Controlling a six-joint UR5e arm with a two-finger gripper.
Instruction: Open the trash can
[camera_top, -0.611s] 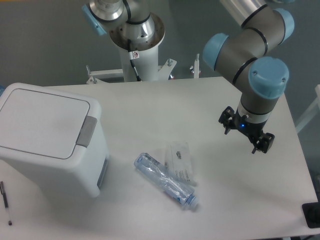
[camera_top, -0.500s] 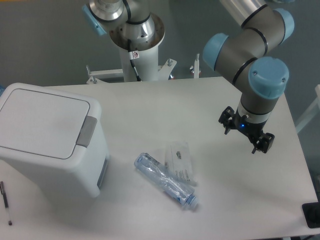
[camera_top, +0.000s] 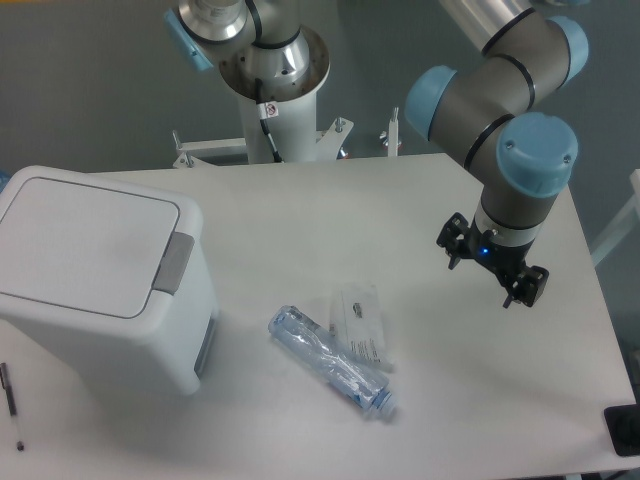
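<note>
The white boxy trash can (camera_top: 95, 275) stands at the left of the table, its flat lid shut and the grey push latch (camera_top: 172, 264) facing right. My gripper (camera_top: 491, 265) hangs over the right side of the table, far from the can. It points down and holds nothing; its fingers are open.
A crushed clear plastic bottle (camera_top: 330, 362) with a blue cap lies on the table between the can and the gripper, with a clear label wrapper (camera_top: 359, 322) beside it. A pen (camera_top: 10, 400) lies at the left front edge. The arm's base (camera_top: 275, 95) stands at the back.
</note>
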